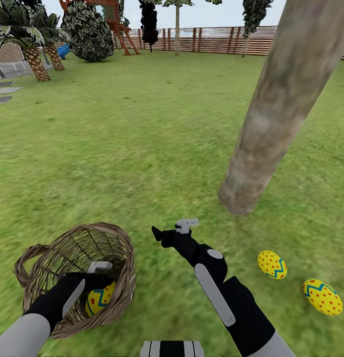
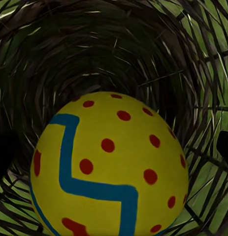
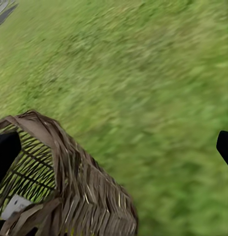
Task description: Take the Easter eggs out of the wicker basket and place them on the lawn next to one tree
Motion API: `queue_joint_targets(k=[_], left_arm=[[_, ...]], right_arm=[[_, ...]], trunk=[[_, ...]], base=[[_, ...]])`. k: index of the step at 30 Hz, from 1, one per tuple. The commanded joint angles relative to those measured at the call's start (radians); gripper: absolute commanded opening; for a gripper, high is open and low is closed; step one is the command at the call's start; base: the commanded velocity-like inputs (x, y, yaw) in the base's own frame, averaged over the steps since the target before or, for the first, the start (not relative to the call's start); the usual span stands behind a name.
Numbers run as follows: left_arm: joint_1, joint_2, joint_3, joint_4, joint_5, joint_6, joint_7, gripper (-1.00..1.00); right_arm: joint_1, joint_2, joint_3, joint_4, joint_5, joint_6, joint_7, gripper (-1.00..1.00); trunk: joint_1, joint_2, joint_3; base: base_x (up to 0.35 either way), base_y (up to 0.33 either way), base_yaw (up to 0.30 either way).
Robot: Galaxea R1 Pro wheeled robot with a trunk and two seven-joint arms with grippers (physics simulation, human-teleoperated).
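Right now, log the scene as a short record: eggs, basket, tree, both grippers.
eggs out: two on the lawn, near the tree's base
egg left: one inside the basket
basket: upright on the grass, mouth facing up
tree: trunk meets the grass ahead and to the right
left gripper: reached into the basket at the egg; grip state unclear
right gripper: open, empty, over grass between basket and tree

Bright flat daylight, blurry right-wrist render
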Motion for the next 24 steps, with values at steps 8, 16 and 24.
queue_joint_targets(k=[8,16,24], left_arm=[[-0.001,0.003,-0.004,0.002,0.009,0.013,0.003,1.00],[-0.001,0.004,-0.004,0.004,0.009,0.018,0.003,1.00],[-0.001,0.003,-0.002,0.005,0.008,0.020,0.004,1.00]], right_arm=[[-0.001,0.000,0.001,-0.004,-0.011,0.003,-0.009,1.00],[-0.001,0.000,0.001,-0.003,-0.011,0.003,-0.010,1.00],[-0.001,0.000,0.001,-0.003,-0.011,0.003,-0.009,1.00]], trunk=[[0.002,-0.001,-0.016],[0.002,-0.001,-0.016],[0.004,-0.002,-0.036]], base=[[0.000,0.000,0.000],[0.000,0.000,0.000],[0.000,0.000,0.000]])
